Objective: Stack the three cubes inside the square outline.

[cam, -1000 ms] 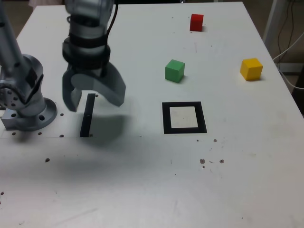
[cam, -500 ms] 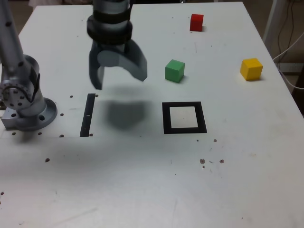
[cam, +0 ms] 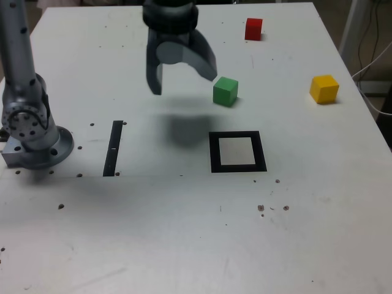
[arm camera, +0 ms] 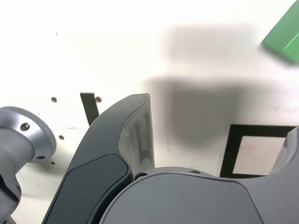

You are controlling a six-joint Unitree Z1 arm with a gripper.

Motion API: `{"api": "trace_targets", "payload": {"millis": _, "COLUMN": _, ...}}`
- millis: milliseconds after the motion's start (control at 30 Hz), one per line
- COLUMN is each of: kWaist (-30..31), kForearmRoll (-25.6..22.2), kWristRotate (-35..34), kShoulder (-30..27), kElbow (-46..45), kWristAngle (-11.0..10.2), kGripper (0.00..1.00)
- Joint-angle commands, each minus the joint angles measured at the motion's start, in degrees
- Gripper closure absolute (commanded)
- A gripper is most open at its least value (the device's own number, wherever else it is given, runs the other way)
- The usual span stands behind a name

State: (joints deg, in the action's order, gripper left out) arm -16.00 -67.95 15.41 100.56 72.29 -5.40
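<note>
Exterior view: I have the gripper (cam: 182,76) spread wide and empty, near the green cube (cam: 225,91); red cube (cam: 253,29) and yellow cube (cam: 324,89) lie apart, and the square outline (cam: 237,152) holds nothing. Wrist view: outline bare, so I judge no stacking is done.

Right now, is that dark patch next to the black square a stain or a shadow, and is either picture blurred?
Exterior view: a soft shadow on the table under the open gripper, beside the black square; the picture is sharp. Wrist view: the same shadow, the green block soft-edged and cut off, the white tabletop washed out.
</note>
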Motion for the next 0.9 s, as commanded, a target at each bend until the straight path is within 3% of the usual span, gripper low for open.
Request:
{"api": "trace_targets", "payload": {"millis": 0, "kWaist": -1.47, "kForearmRoll": -0.56, "kWristRotate": 1.39, "kShoulder": 1.07, "kElbow": 1.54, "kWristAngle": -0.05, "kGripper": 0.00}}
{"api": "trace_targets", "payload": {"millis": 600, "kWaist": -11.30, "kForearmRoll": -3.99, "kWristRotate": 13.09, "kShoulder": 10.30, "kElbow": 14.88, "kWristAngle": -1.06, "kGripper": 0.00}}
{"api": "trace_targets", "payload": {"millis": 867, "kWaist": -13.73, "kForearmRoll": -7.67, "kWristRotate": 16.04, "kShoulder": 15.68, "kElbow": 25.28, "kWristAngle": -1.50, "kGripper": 0.00}}
